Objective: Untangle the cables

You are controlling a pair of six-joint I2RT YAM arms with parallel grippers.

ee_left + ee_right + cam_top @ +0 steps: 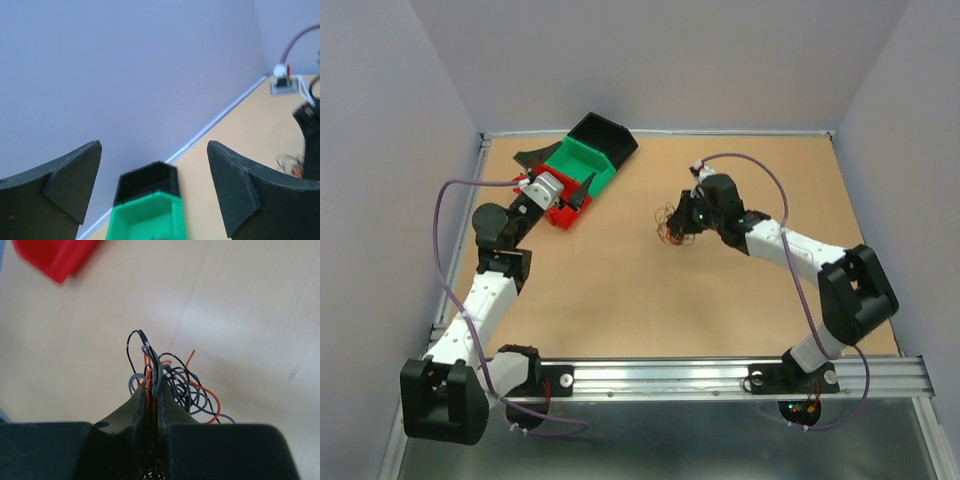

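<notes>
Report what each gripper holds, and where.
Right gripper pinches the cables by several strands at the tangle's near edge. Left gripper is open, holding nothing.

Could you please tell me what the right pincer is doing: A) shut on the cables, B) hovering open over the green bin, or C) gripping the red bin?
A: the right wrist view shows the right pincer closed, with strands of the cables pinched between its jaws.

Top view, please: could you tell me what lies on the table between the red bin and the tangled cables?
Nothing: in the top view that stretch of table between red bin and cables is bare.
</notes>
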